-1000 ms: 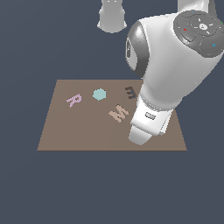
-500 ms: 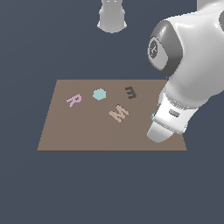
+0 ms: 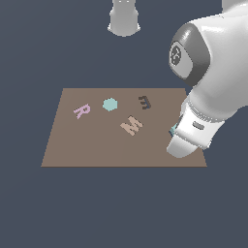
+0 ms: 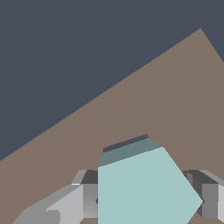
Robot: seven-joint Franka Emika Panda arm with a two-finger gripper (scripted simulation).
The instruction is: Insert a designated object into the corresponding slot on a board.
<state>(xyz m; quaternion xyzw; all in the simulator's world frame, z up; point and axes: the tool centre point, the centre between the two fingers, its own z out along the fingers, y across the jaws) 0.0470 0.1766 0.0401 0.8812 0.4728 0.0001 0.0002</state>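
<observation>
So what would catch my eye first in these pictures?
Probably the big white robot arm looming over the exterior view's right end of the brown board. Next, the pale teal pentagon block filling the wrist view between the grey gripper fingers. Then the pink R and tan M on the board.

Lighting: even, flat, moderately bright. Soft highlights on the white arm (image 3: 213,92), upper right of the exterior frame. Cast shadows: none visible. Focus: sharp throughout; edges jagged, no blur, glare or distortion.

Place: simulated scene | evidence: flat render, brown board (image 3: 97,145), plain dark ground
</observation>
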